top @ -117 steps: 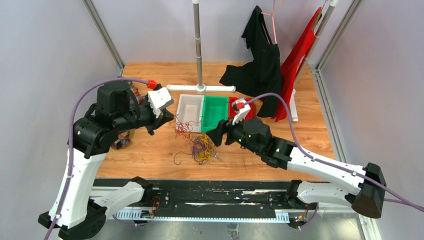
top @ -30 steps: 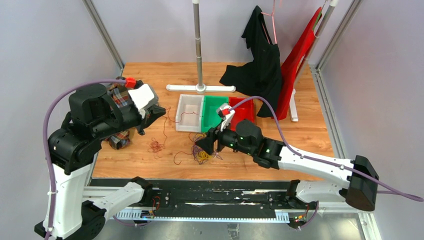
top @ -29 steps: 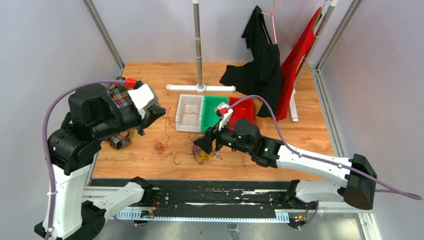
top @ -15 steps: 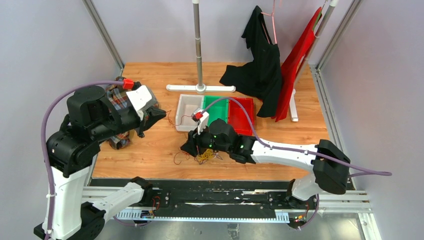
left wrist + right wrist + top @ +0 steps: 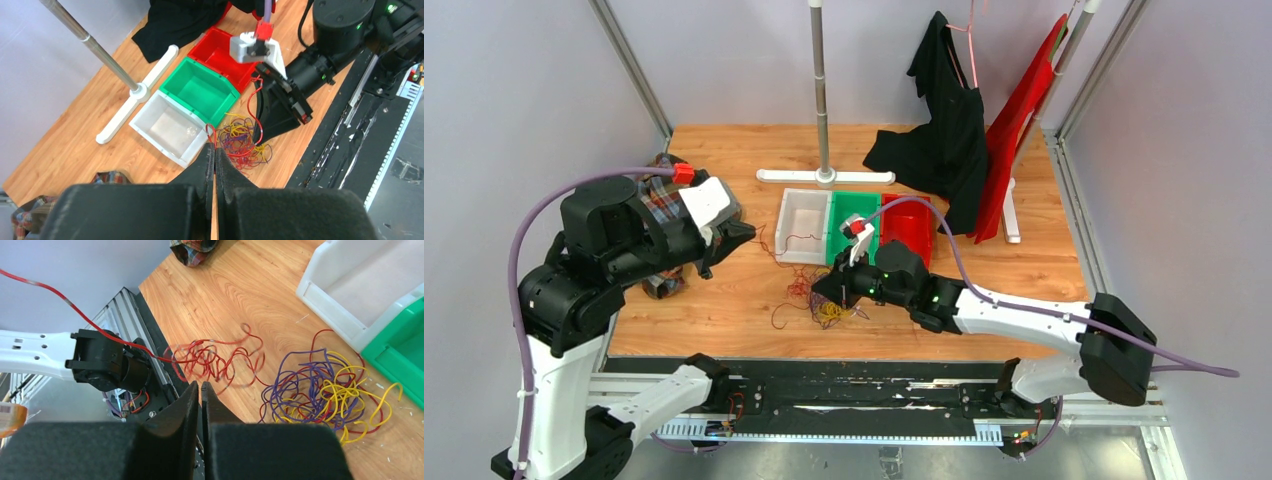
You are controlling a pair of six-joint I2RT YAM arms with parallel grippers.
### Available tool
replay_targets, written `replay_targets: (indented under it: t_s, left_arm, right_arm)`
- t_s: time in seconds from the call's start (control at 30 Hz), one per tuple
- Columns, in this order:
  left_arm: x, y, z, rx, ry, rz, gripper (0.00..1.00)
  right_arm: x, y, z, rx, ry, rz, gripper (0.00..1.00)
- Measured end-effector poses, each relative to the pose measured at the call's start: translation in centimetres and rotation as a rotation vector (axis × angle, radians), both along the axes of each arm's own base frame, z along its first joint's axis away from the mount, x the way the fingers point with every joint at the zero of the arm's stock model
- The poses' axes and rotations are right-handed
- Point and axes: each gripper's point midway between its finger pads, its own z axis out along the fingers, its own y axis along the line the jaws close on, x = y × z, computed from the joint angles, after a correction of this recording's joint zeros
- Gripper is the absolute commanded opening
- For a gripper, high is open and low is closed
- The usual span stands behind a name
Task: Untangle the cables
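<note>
Up at the left, the left gripper (image 5: pixel 214 151) has its fingers pressed flat together and pinches a red strand (image 5: pixel 50 292) at the very tip. That strand runs off in a thin, fairly straight line toward the rest of the cables (image 5: pixel 826 305). These lie on the wooden table (image 5: pixel 724 160), just in front of a white bin (image 5: pixel 804 212) and a green bin (image 5: pixel 849 205), with a red bin (image 5: pixel 914 235) next along the row. The wrist view shows two parts: a loose red bunch (image 5: pixel 215 357), blurred, and beside it a knot of purple and yellow loops (image 5: pixel 325 390) with some red threaded through, close to the green bin's corner. The right gripper (image 5: pixel 201 387) hangs low over the red bunch, its fingers drawn almost together with only a slit between them. Whether any strand is caught in that slit cannot be told from these views. From the left wrist view a red loop rises beside the right gripper's black fingers, near the heap.
</note>
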Motion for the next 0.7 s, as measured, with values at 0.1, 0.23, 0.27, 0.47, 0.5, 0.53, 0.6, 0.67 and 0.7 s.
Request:
replay_targets:
  t_s: [0.1,0.23,0.27,0.47,0.5,0.53,0.6,0.67,0.7]
  left_arm:
    - [-0.1,0.1,-0.6,0.013,0.0,-0.004,0.0]
    - [-0.5,0.5,-1.4,0.031,0.003,-0.002,0.0]
    - [-0.6,0.6,-1.5,0.034,0.003,-0.001,0.0]
    - [-0.6,1.7,-3.9,0.081,0.018,0.044,0.0]
    - [-0.7,1.9,-4.7,0.093,0.032,0.05,0.0]
    - [-0.7,2.0,-5.6,0.104,0.047,0.056,0.0]
    - [-1.0,2.4,-7.3,0.128,0.081,0.065,0.0]
    - [-1.2,2.6,-7.9,0.139,0.096,0.068,0.0]
    - [-1.2,2.6,-7.8,0.142,0.094,0.07,0.0]
  right_arm:
    - [0.1,-0.6,1.1,0.025,-0.004,-0.012,0.0]
    - [0.1,-1.1,2.5,0.054,-0.019,-0.017,0.0]
    - [0.1,-1.2,2.6,0.055,-0.02,-0.019,0.0]
    - [0.6,-1.6,3.3,0.029,-0.026,-0.032,0.01]
    - [0.7,-1.6,3.5,0.029,-0.032,-0.032,0.01]
    - [0.7,-1.6,3.9,0.029,-0.039,-0.032,0.01]
    - [0.8,-1.6,4.7,0.035,-0.054,-0.03,0.1]
    - [0.8,-1.5,5.3,0.038,-0.066,-0.027,0.23]
    - [0.9,-1.4,5.5,0.037,-0.069,-0.026,0.34]
